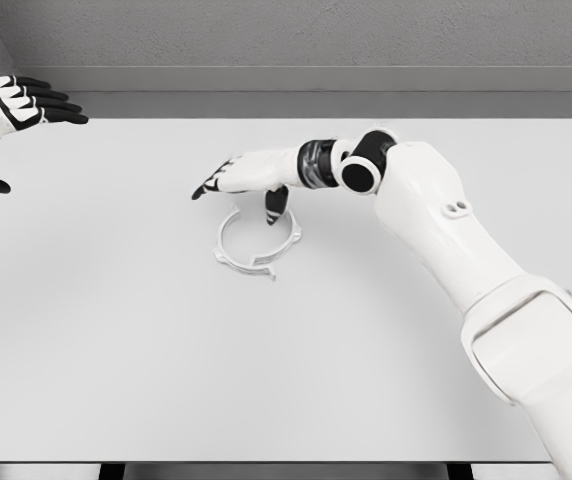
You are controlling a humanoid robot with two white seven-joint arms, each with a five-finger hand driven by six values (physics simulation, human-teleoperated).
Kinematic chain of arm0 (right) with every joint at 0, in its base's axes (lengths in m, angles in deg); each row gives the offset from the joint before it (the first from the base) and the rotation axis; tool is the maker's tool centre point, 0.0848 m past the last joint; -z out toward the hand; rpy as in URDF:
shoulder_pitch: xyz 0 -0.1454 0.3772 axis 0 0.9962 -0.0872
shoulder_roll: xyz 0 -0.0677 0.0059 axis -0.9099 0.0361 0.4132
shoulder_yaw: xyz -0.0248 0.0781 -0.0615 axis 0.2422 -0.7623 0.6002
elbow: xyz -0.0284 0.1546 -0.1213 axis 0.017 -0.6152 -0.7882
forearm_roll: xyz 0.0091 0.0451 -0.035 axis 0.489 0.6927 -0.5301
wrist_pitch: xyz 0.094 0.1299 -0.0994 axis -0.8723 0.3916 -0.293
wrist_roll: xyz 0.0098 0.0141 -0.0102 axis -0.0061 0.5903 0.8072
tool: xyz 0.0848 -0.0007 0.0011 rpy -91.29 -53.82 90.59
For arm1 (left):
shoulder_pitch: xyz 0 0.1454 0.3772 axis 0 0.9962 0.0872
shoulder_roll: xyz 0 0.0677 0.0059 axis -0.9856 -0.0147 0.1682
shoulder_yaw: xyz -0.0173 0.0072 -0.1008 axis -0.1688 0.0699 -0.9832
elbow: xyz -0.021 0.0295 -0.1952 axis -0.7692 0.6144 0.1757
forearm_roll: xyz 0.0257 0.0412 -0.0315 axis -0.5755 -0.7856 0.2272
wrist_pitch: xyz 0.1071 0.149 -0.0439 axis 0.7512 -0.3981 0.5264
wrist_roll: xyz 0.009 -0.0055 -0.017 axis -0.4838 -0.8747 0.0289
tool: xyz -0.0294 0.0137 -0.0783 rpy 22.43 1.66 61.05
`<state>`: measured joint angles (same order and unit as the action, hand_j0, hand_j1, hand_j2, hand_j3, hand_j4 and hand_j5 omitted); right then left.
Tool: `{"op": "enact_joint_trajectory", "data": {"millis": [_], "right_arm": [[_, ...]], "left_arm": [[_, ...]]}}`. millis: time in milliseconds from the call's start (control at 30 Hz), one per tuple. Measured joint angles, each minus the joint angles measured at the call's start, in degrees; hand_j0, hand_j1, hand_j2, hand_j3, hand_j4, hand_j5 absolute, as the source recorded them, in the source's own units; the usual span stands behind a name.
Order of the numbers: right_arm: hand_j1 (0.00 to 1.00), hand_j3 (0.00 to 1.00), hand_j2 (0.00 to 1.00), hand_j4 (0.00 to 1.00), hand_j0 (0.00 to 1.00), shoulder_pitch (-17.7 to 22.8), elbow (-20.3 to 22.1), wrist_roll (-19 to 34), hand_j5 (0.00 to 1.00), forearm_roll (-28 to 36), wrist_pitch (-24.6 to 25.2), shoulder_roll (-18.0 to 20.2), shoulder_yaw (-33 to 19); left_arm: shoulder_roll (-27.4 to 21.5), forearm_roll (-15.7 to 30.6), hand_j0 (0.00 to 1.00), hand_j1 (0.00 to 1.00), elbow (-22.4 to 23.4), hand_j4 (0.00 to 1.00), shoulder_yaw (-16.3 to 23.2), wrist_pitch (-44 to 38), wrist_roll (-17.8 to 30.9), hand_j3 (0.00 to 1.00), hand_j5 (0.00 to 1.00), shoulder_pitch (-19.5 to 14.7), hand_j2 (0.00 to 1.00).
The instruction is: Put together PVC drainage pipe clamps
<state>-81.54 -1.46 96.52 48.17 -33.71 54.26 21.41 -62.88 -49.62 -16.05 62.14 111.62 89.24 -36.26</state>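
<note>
Near the middle of the white table, a little toward the far side, lies the white pipe clamp ring, flat on its face, with a small tab or gap at its near edge and lugs at the sides. I see two half-ring clamp parts, lying together to form the ring.

My right hand hovers just beyond and above the ring's far rim, palm down, fingers stretched out and pointing left, holding nothing. My thumb hangs downward toward the ring's far right edge, and from this view it looks close to or just over the rim; whether it touches I cannot tell.

So the clamp lies directly below and slightly nearer to me than my right fingers. Being a ring, it has no real long axis; the line from the near gap to the far rim runs roughly toward and away from me, and my fingers lie across that line. I judge the next move is a short descent with the thumb inside or against the rim and the fingers closing over the outside.

My left hand floats at the far left edge, fingers spread and empty, well apart from the ring. The right is clearly the nearer hand.
</note>
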Motion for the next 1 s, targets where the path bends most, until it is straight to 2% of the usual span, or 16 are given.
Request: {"op": "enact_joint_trajectory", "data": {"millis": [400,600,633,700,833,867,900,933,1000], "right_arm": [[1.0,1.0,1.0,1.0,1.0,1.2,-1.9,0.1,1.0,0.0,-0.1,0.0,0.7],[1.0,1.0,1.0,1.0,1.0,0.4,-2.4,0.0,1.0,-0.1,-0.2,0.0,0.4],[1.0,1.0,1.0,1.0,1.0,0.4,-2.4,0.0,1.0,-0.1,-0.2,0.0,0.4],[1.0,1.0,1.0,1.0,1.0,0.1,-2.5,0.0,1.0,-0.1,-0.2,0.0,0.3],[1.0,1.0,1.0,1.0,1.0,-0.8,-3.5,0.0,1.0,-0.1,-0.2,0.0,0.3],[1.0,1.0,1.0,1.0,1.0,-0.8,-3.7,0.0,1.0,-0.1,-0.2,0.0,0.3],[1.0,1.0,1.0,1.0,1.0,-1.0,-4.0,0.0,1.0,-0.1,-0.2,0.0,0.3],[1.0,1.0,1.0,1.0,1.0,-1.1,-4.4,0.0,1.0,-0.1,-0.2,0.0,0.3],[1.0,1.0,1.0,1.0,1.0,-1.1,-5.1,0.0,1.0,-0.1,-0.2,0.0,0.3]], "left_arm": [[0.6,4.0,1.0,1.0,-0.2,1.0,-0.2,0.0,0.0,1.0,1.0,-0.8,1.0],[3.1,4.6,1.0,1.0,-1.2,1.0,-0.1,0.0,0.0,1.0,1.0,0.1,1.0],[3.4,4.6,1.0,1.0,-1.2,1.0,0.1,0.0,0.0,1.0,1.0,0.4,1.0],[5.1,4.7,1.0,1.0,-1.3,1.0,0.3,0.0,0.0,1.0,1.0,3.4,1.0],[9.2,4.7,1.0,1.0,-1.6,1.0,0.6,0.0,0.0,1.0,1.0,3.5,1.0],[9.4,4.7,1.0,1.0,-1.5,1.0,0.4,0.0,0.0,1.0,1.0,4.0,1.0],[9.4,5.1,1.0,1.0,-1.5,1.0,0.4,-0.2,-0.1,1.0,1.0,6.9,1.0],[9.5,4.6,1.0,1.0,-1.5,1.0,0.3,0.0,0.0,1.0,1.0,7.7,1.0],[9.1,4.8,1.0,1.0,-2.0,1.0,-0.2,0.0,0.0,1.0,1.0,7.6,1.0]]}}
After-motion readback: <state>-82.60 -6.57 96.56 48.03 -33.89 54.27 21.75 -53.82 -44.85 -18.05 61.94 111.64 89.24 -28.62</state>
